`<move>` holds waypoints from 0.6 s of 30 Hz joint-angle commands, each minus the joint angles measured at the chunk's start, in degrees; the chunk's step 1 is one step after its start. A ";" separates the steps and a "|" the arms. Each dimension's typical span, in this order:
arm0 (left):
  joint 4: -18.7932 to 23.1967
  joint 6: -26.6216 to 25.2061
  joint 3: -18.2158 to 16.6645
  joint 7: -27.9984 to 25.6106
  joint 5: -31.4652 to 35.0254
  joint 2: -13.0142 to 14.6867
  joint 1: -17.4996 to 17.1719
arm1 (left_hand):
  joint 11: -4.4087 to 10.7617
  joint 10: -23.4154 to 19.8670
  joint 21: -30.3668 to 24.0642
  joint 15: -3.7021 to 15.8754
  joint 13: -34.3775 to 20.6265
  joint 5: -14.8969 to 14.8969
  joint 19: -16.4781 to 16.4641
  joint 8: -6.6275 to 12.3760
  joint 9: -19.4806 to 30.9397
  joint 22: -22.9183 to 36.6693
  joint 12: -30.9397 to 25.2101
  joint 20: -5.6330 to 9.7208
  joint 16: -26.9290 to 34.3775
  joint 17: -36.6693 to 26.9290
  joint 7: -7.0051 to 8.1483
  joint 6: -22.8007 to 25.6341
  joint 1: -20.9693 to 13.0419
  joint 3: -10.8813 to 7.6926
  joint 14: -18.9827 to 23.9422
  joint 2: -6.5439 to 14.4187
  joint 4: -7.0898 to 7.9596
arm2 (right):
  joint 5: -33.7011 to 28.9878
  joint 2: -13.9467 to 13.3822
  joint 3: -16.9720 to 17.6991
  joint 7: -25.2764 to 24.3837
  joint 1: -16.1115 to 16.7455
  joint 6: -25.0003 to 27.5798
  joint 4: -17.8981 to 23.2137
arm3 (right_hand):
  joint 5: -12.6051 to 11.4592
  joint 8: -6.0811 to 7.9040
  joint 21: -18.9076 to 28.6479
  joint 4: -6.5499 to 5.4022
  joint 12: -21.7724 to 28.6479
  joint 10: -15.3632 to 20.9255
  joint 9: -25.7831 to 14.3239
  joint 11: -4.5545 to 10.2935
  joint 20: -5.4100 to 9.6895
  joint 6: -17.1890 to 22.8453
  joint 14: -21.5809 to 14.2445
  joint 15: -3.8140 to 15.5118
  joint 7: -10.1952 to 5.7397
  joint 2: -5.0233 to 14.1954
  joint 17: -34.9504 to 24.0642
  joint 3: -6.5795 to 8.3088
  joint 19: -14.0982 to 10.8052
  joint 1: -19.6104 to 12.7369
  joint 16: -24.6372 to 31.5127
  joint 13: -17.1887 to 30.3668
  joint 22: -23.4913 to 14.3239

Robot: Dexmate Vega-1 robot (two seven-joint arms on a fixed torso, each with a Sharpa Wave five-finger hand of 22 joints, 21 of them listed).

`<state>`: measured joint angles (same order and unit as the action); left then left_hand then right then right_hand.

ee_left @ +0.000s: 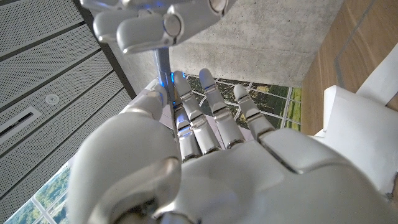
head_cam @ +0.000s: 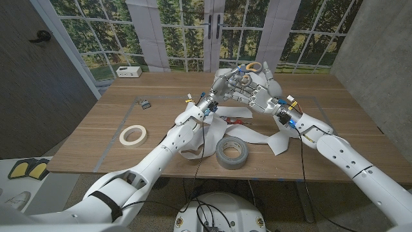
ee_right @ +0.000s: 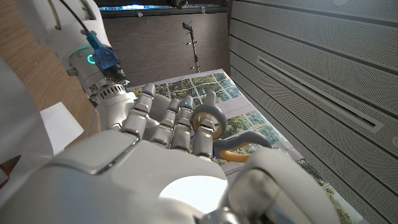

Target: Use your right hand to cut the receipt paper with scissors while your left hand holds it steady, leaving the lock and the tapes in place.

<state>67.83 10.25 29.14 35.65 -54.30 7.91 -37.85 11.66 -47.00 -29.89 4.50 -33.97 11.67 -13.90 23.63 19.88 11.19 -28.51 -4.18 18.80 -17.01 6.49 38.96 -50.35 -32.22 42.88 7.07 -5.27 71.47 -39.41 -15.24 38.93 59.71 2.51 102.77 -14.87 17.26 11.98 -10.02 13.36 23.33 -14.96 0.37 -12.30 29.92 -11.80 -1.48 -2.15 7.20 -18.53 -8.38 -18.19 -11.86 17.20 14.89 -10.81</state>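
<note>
Grey tape (head_cam: 232,153) lies nearest, on the receipt (head_cam: 270,138) spread over the table (head_cam: 96,138); white tape (head_cam: 132,134) left, lock (head_cam: 143,103) farther. Left hand grips scissors (ee_right: 217,134) by the blade end, raised. Right hand meets it, part open at the handles.
</note>
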 commanded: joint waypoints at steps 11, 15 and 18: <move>-0.70 1.71 0.40 1.93 0.77 -0.19 0.36 | 0.26 -0.25 -0.11 8.91 -0.18 0.61 0.54 0.02 0.03 0.13 0.75 0.21 -0.58 -0.08 5.04 4.38 -3.63 -0.09 -0.51 3.14 0.50 | 0.17 0.48 -0.16 2.76 -0.19 -0.01 -0.77 | -0.80 -0.54 -0.42 -0.01 0.29 0.81 1.01 1.33 0.09 1.72 1.53 0.54 -0.68 3.50 -0.36 1.88 1.60 1.14 -0.73 -0.12 -0.14; -0.60 1.88 0.36 1.91 0.76 -0.18 0.24 | 0.26 -0.25 -0.10 8.85 -0.22 0.66 0.58 0.05 -0.02 0.12 0.86 0.22 -0.67 -0.05 5.05 4.52 -3.59 -0.07 -0.61 3.13 0.57 | 1.61 0.72 0.23 1.28 0.46 0.94 -0.22 | -0.78 -0.56 -0.27 -0.19 0.36 1.13 1.19 1.23 0.11 2.13 1.51 0.43 -0.53 3.04 -0.40 1.70 1.44 1.93 -0.71 -0.15 -0.16; -0.21 1.03 0.17 1.68 0.06 -0.16 0.01 | 0.27 -0.23 -0.09 8.84 -0.24 0.68 0.62 0.02 -0.03 0.11 0.92 0.23 -0.69 -0.04 5.06 4.45 -3.56 -0.04 -0.63 3.11 0.62 | 1.81 0.82 0.46 0.24 0.97 1.02 0.21 | -0.80 -0.54 -0.04 -0.45 0.47 1.59 1.42 0.92 0.14 2.85 0.96 0.53 -0.44 2.77 -0.47 1.47 1.12 3.18 -0.46 -0.20 -0.21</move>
<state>67.23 11.68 29.43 37.17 -53.73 7.73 -37.56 11.65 -47.00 -29.88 4.39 -34.14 11.91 -13.47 23.57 19.66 11.20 -27.64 -3.98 18.18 -17.02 6.77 38.68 -50.35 -31.97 42.56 7.07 -5.05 72.03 -38.96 -15.31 41.32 59.60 2.76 102.05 -15.29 16.81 11.66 -9.77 13.49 24.18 -13.56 1.60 -12.39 31.99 -10.51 -1.22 -2.61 8.17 -18.76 -6.72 -16.86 -9.49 16.46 14.62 -10.80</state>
